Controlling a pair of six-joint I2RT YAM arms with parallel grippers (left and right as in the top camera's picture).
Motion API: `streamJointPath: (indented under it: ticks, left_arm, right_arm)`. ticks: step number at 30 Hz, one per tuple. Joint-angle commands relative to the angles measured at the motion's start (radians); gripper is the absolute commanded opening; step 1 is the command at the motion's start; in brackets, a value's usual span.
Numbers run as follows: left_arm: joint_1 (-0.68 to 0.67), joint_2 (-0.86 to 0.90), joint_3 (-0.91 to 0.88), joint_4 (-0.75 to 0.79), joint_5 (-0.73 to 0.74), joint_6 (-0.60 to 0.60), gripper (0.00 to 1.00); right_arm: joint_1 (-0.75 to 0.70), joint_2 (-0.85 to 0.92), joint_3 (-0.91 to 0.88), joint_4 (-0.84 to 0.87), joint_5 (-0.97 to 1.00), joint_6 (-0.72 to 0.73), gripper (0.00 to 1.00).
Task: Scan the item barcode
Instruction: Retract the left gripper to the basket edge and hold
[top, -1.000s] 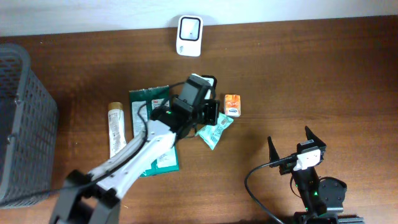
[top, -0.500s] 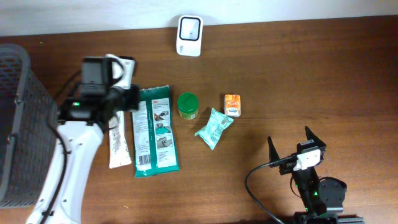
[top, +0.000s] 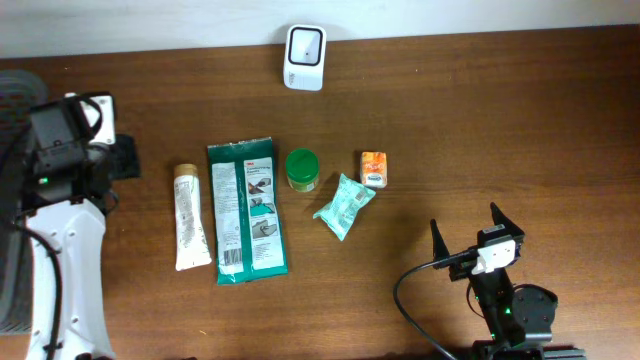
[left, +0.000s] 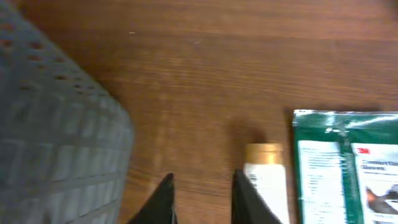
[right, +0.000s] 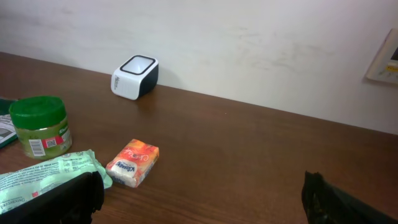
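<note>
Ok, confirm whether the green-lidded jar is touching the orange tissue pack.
No, the green-lidded jar stands apart from the orange tissue pack, with a clear gap between them.

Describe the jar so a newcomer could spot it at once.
On the table, find the white scanner at the far edge and come straight toward the near side. The jar stands between the big green wipes pack and the small orange pack. It is the only round, upright thing there, with a green lid; its neighbours lie flat.
</note>
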Motion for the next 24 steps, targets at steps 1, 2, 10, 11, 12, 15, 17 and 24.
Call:
streamJointPath:
  ticks: [1, 2, 10, 11, 12, 15, 17, 24]
  left_arm:
    - [0.025, -0.014, 0.015, 0.037, -0.008, 0.013, 0.68]
    - [0.025, -0.014, 0.015, 0.045, -0.008, 0.013, 0.99]
    - [0.025, -0.014, 0.015, 0.046, -0.008, 0.013, 0.99]
    - [0.025, -0.014, 0.015, 0.046, -0.008, 0.013, 0.99]
    - [0.025, -0.014, 0.015, 0.046, -0.008, 0.013, 0.99]
    - [0.025, -0.014, 0.015, 0.046, -0.008, 0.013, 0.99]
    - [0.024, -0.014, 0.015, 0.046, -0.008, 0.013, 0.99]
    - [0.025, -0.014, 0.015, 0.046, -0.008, 0.013, 0.99]
  right_arm:
    - [0.006, -0.006, -0.005, -0.005, -0.009, 0.003, 0.98]
    - [0.006, -0.006, -0.005, -0.005, -0.009, 0.004, 0.98]
    - [0.006, -0.006, -0.005, -0.005, -0.009, 0.003, 0.98]
    - [0.006, -0.006, -0.005, -0.004, -0.009, 0.004, 0.98]
    - [0.006, -0.006, -0.005, -0.004, -0.009, 0.003, 0.98]
    - [0.006, -0.006, -0.005, -0.004, -0.01, 0.004, 0.98]
    - [0.006, -0.006, -0.005, -0.004, -0.017, 0.008, 0.99]
    - [0.005, 0.004, 0.028, 0.134, -0.308, 0.154, 0.99]
